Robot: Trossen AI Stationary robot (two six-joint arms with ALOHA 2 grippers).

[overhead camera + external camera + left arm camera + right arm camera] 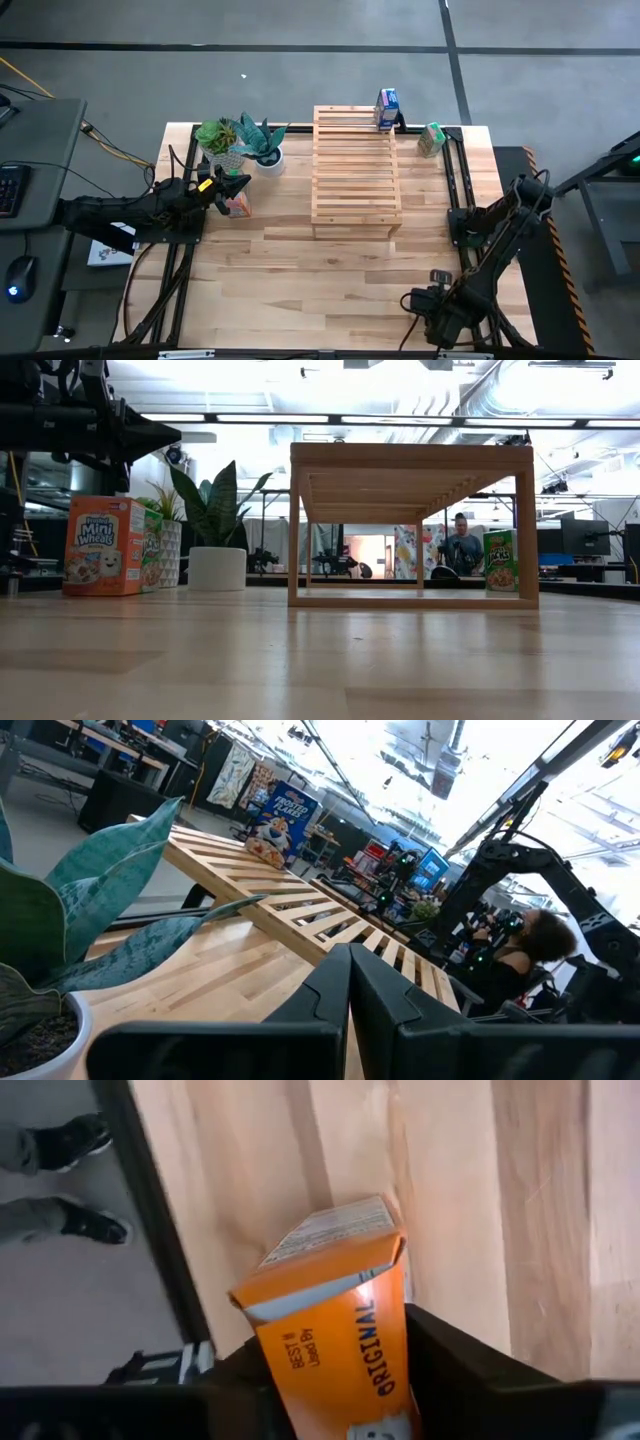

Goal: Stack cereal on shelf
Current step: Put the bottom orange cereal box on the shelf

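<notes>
The pale slatted shelf [355, 170] stands mid-table. A blue cereal box [387, 107] stands on the shelf's far end, and a green one [431, 140] stands on the table to its right. An orange Mini-Wheats box [105, 546] stands on its base left of the shelf. My left gripper [238, 186] hovers just above that box, shut and empty. My right gripper [428, 303], near the table's near right corner, is shut on a second orange cereal box [330, 1310]. My right gripper pinches the orange box between its two fingers [450, 1355], one on each broad side, partway down its printed narrow face [345, 1380]. The fingers lie along the box and point down at the tabletop. Its flap end [320, 1245] sticks out past the fingertips. Whether that end touches the table, I cannot tell.
Two potted plants [242, 143] stand at the far left, close behind my left gripper, with leaves [130, 910] reaching toward the shelf. Black frame rails [455, 180] run along both table sides. A person sits beyond the table [462, 545]. Bare planks lie between the shelf and the near edge.
</notes>
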